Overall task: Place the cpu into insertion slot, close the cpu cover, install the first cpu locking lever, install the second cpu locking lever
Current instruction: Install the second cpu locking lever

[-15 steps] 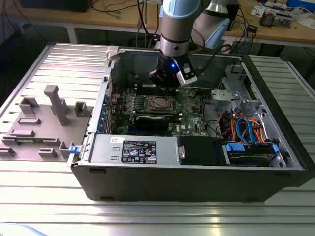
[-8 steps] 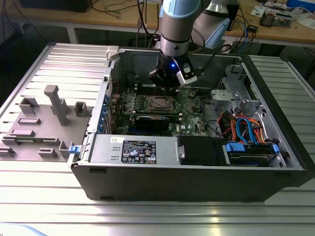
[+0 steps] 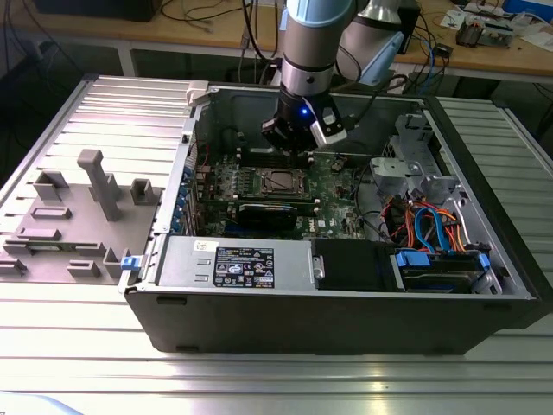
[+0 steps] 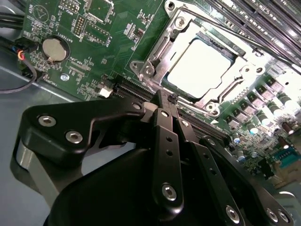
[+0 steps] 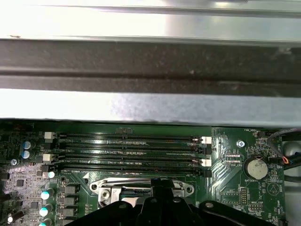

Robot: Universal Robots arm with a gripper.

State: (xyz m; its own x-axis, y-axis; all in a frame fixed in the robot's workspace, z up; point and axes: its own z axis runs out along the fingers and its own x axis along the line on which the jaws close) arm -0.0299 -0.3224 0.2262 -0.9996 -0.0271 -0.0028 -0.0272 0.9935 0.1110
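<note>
I am holding the end effector (image 4: 171,98) with its fingers clenched together on nothing, hovering just above the far edge of the cpu cover (image 4: 155,52), which is lying flat over the insertion slot (image 3: 281,182) in the middle of the green board inside the open computer case (image 3: 346,320) on the tabletop (image 3: 259,380). The cpu (image 4: 200,66) is sitting seated in the slot, showing as a pale, dull silver square through the frame's middle opening. For the lever work I am judging it best to be pressing with the closed tip squarely on the thin rod at the socket's 12 o'clock side in the second wrist view, keeping clear of the memory slots (image 5: 131,150).
</note>
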